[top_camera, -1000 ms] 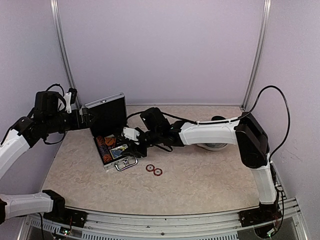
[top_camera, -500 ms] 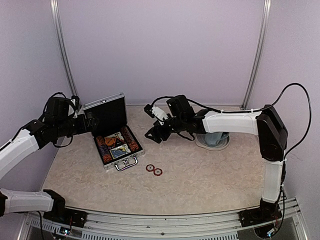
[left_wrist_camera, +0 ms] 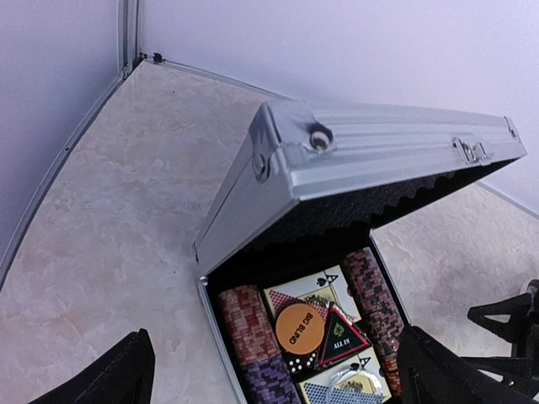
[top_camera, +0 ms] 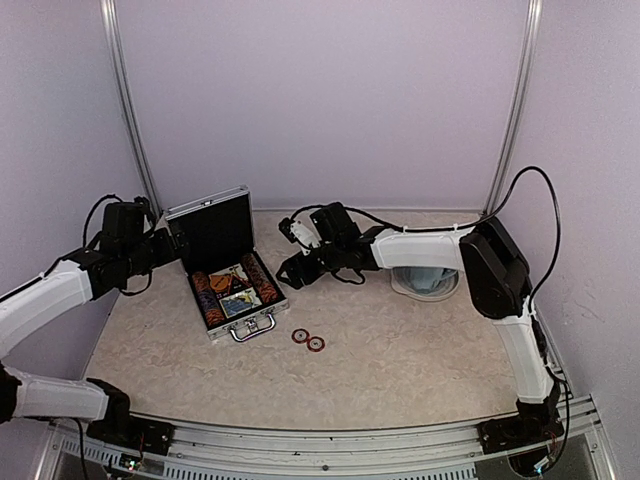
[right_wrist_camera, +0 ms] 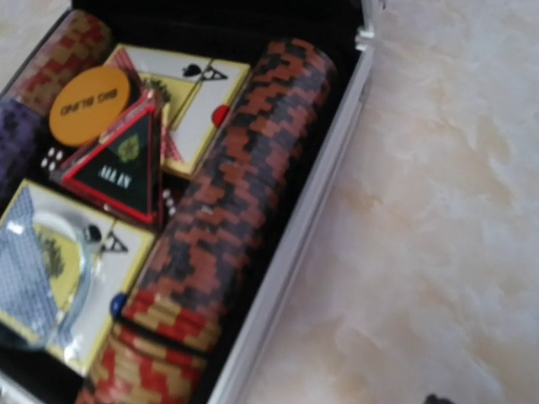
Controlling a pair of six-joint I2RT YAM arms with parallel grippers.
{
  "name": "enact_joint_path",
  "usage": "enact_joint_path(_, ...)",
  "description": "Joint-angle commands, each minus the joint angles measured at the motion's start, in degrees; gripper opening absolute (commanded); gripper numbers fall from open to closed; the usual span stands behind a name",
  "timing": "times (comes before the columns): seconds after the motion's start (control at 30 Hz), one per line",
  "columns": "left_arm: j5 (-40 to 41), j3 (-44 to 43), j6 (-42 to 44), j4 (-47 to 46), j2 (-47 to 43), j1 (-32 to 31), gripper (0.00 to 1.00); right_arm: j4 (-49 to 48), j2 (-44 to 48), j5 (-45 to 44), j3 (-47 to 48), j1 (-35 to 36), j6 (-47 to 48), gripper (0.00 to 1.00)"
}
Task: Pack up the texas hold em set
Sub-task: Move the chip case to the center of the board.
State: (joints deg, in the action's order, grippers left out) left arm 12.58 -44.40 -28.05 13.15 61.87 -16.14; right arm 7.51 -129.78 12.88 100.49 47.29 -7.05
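The silver ribbed case (top_camera: pixel 268 303) stands open at the left of the table, its lid (left_wrist_camera: pixel 379 151) raised. Inside lie rows of orange-red-and-black, red-and-tan and purple chips (right_wrist_camera: pixel 227 194), card boxes (left_wrist_camera: pixel 316 290), an orange disc (right_wrist_camera: pixel 88 105), a black triangular marker (right_wrist_camera: pixel 126 172) and a clear disc (right_wrist_camera: pixel 59 252). Two loose red chips (top_camera: pixel 308 340) rest on the table in front of the case. My left gripper (top_camera: pixel 172 248) hovers open just left of the lid, holding nothing. My right gripper (top_camera: pixel 292 270) hangs open and empty just right of the case; its fingers stay outside its wrist view.
A grey-blue cup on a round saucer (top_camera: pixel 428 282) sits right of centre, partly behind the right forearm. Lilac walls with metal corner posts (top_camera: pixel 128 110) close the back and sides.
The right gripper left the case's inside, swung up and right while opening, then came back beside the case's right rim. The left gripper drew back a little from the lid.
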Motion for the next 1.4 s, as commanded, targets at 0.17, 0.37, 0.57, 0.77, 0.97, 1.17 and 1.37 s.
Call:
enact_joint_path(0.17,3.3,-4.7,3.1,-10.1,9.3,1.3,0.96,1.3,-5.2,5.5,6.0,0.0,-6.2,0.75)
enact_joint_path(0.37,4.1,-6.1,5.8,-12.6,13.1,1.3,0.83,1.3,-4.0,5.6,3.9,-0.2,-5.8,0.73)
enact_joint_path(0.57,4.4,-6.3,8.3,-14.7,15.6,1.3,0.64,1.1,-3.3,6.0,2.4,-0.6,-5.7,0.71)
enact_joint_path(0.77,6.0,-7.9,10.0,-15.3,17.9,1.3,0.52,1.3,-3.4,6.7,1.8,-0.7,-5.9,0.69)
enact_joint_path(0.97,6.4,-9.7,11.5,-16.1,20.0,1.3,0.4,1.4,-2.7,6.8,0.8,-0.9,-5.8,0.68)
enact_joint_path(1.17,3.5,-10.7,11.5,-17.0,21.7,0.7,0.25,1.7,-1.4,6.2,-0.4,-1.1,-5.4,0.67)
enact_joint_path(1.37,4.2,-12.6,11.1,-16.8,23.9,-2.0,0.16,1.5,-0.1,5.9,-2.1,-1.9,-5.7,0.67)
